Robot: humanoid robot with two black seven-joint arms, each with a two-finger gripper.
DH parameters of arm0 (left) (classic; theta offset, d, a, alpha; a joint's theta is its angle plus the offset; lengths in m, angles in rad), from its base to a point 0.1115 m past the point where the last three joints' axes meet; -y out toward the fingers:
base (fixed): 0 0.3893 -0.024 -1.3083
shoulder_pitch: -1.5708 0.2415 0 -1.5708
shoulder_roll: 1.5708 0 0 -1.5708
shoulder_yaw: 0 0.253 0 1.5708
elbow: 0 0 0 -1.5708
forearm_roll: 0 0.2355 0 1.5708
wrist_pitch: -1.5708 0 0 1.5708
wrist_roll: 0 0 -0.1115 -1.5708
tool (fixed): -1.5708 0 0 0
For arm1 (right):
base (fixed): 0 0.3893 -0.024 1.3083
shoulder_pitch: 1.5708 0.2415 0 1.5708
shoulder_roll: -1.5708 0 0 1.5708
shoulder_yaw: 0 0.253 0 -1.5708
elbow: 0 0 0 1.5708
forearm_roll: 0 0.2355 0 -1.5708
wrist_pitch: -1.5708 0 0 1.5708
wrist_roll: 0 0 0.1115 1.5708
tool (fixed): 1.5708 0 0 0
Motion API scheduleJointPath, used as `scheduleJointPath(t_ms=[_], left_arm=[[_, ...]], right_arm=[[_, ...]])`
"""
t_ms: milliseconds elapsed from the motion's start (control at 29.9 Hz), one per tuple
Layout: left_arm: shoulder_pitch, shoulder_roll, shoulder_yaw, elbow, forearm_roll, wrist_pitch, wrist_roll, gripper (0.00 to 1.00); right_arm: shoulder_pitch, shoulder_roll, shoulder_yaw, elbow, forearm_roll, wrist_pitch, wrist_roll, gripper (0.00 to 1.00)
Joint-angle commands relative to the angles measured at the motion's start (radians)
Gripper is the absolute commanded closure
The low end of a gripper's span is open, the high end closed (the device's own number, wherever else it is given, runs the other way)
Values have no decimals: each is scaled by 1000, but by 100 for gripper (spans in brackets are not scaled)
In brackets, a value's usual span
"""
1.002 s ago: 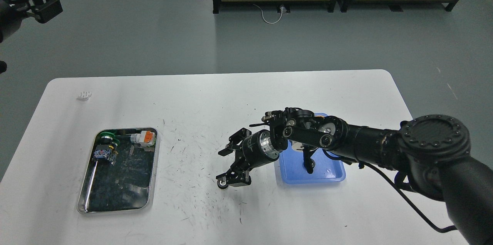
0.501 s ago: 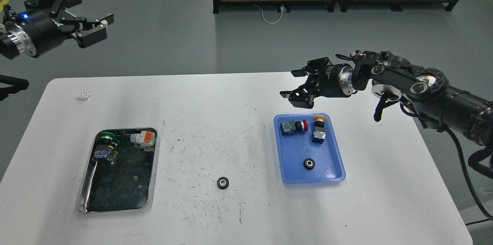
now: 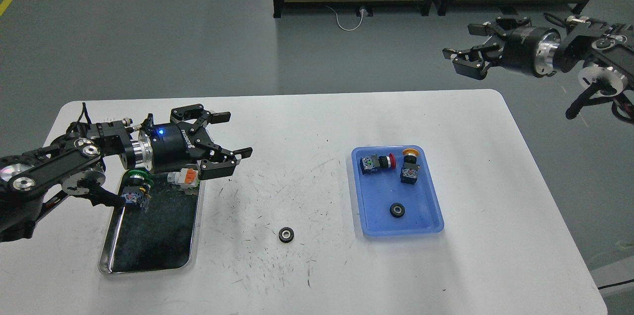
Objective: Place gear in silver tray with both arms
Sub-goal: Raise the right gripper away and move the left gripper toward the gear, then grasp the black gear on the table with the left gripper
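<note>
Gear [image 3: 286,235] lies flat on the white bench [image 3: 307,122], loose, between the two trays, nothing touching it. Silver tray [image 3: 151,268] sits to the left of the gear, well apart from it, and holds a green-topped switch [image 3: 137,191] and an orange-and-white part [image 3: 185,177] at its far end; its near half shows only dark bottom. Blue tray [image 3: 431,216] sits to the right of the gear and holds a second gear [image 3: 396,210], a red-button switch [image 3: 376,162] and a yellow-button switch [image 3: 409,168].

My left gripper [image 3: 233,142] hangs over the bench above and left of the gear, just off the silver tray's far right corner, fingers spread wide, nothing between them. My left arm crosses above that tray's far end.

My right gripper [image 3: 461,53] is far up and to the right of the gear, past the bench's far right corner, fingers spread apart, empty.
</note>
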Motion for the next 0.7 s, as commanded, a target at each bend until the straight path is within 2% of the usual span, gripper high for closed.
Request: scheduleJointPath(t_ms=[0, 267, 668], left_arm=[[40, -55, 37, -3, 4, 0, 3, 2], [140, -141, 49, 6, 106, 26, 1, 2], [215, -252, 51, 72, 189, 162, -12, 2]], right_arm=[[0, -5, 6, -12, 0, -18, 1, 22], [0, -5, 4, -17, 0, -18, -1, 21], [0, 1, -4, -25, 0, -18, -1, 20]])
